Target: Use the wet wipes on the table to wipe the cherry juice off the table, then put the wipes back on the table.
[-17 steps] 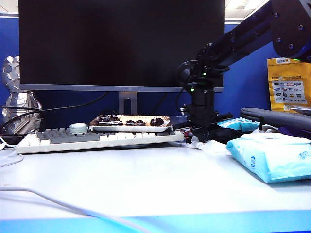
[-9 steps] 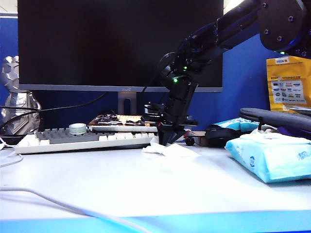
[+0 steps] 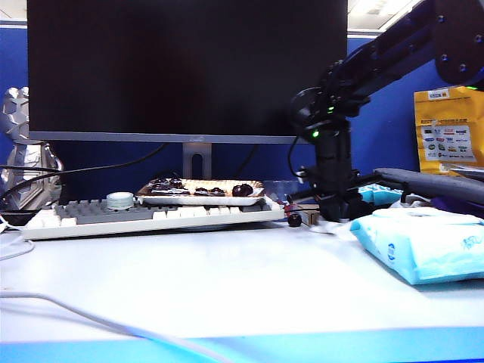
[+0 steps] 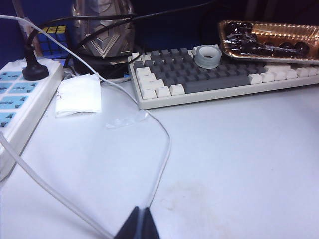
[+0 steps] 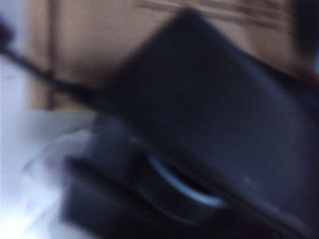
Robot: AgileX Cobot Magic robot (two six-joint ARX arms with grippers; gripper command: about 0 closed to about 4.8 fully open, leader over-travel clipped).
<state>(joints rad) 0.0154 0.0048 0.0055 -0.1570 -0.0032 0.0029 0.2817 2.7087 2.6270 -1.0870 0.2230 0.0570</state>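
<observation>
Right gripper (image 3: 338, 215): I see it pointing down at the table's (image 3: 227, 280) far right, just past the keyboard's end; its fingers are clenched on the wet wipes (image 3: 331, 225), of which only a crumpled white scrap shows beneath it, resting on the table.
Right wrist view: badly blurred — I make out pale folds of the wipe (image 5: 45, 164) beside dark shapes, nothing finer.
Left gripper (image 4: 138, 226): low over the table near its left front; the two dark fingertips meet in a point, so clenched, grasping nothing.
Keyboards: one (image 3: 151, 215), white and grey keycaps, long and flat.
Trays: one (image 3: 200, 190), shallow, golden plastic, holding dark glossy cherries (I can't count them).
Loose cherries: one (image 3: 294, 220), round and dark, on the table by the keyboard's right end.
Tape rolls: one (image 4: 208, 55), translucent ring, sitting on the keyboard.
Wipe packs: one (image 3: 423, 242), puffy light blue plastic — near the right gripper.
Monitors: one (image 3: 185, 68), wide black screen.
Power strips: one (image 4: 20, 99), white, at the left edge.
Cables: several, white ones (image 4: 159, 149) curving across the table and black ones behind.
Folded white paper: one (image 4: 79, 94).
</observation>
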